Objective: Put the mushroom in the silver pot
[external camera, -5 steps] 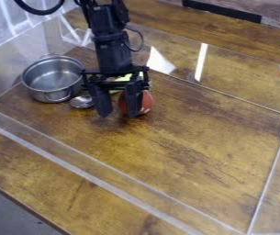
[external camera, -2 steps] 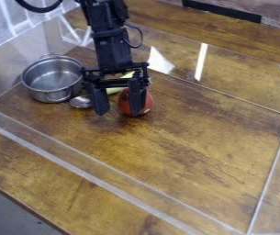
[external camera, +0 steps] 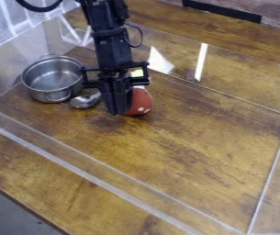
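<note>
The mushroom (external camera: 141, 102), with a red-brown cap, lies on the wooden table just right of my fingertips. My gripper (external camera: 117, 103) points steeply down with its dark fingers (external camera: 110, 95) drawn together. The cap sits against their right side, outside the closed jaws. Whether any part of it is pinched is hidden behind the fingers. The silver pot (external camera: 51, 77), round and shiny, stands to the left of the gripper, a short way off.
A small metal spoon (external camera: 84, 100) lies between the pot and the gripper. A clear plastic wall (external camera: 129, 188) fences the wooden table (external camera: 191, 138) at front and sides.
The fingers have drawn together from wide apart to shut. The hand has stayed in place, and the mushroom has stayed where it was, now to the right of the fingers.
</note>
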Tool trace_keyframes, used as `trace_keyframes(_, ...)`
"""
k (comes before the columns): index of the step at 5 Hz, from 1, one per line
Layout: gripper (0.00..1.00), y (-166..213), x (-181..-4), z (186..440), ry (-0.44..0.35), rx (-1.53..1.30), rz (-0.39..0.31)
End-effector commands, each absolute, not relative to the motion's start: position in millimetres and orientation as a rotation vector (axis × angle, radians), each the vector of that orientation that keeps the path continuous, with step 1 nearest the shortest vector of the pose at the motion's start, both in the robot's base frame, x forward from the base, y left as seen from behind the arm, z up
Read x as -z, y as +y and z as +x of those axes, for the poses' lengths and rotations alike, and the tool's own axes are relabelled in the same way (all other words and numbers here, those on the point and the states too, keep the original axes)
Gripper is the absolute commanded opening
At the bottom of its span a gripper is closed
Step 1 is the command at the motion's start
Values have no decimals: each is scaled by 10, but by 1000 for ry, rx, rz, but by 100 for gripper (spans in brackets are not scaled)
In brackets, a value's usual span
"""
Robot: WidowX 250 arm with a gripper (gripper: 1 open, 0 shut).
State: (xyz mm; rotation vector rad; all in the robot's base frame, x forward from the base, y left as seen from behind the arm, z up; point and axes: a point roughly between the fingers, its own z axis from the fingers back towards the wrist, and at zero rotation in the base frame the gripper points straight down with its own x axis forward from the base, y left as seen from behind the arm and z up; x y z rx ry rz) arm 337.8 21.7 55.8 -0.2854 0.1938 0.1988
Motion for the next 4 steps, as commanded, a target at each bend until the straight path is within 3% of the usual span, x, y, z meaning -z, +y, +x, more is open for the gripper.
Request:
trace_keyframes(1,0,344,-1070,3469,72,-206,-304)
trace_keyframes(3,0,584,-1592,3472,-3,-254,-348)
trace_keyframes(4,0,699,-1617,3426,-10,-267,-356)
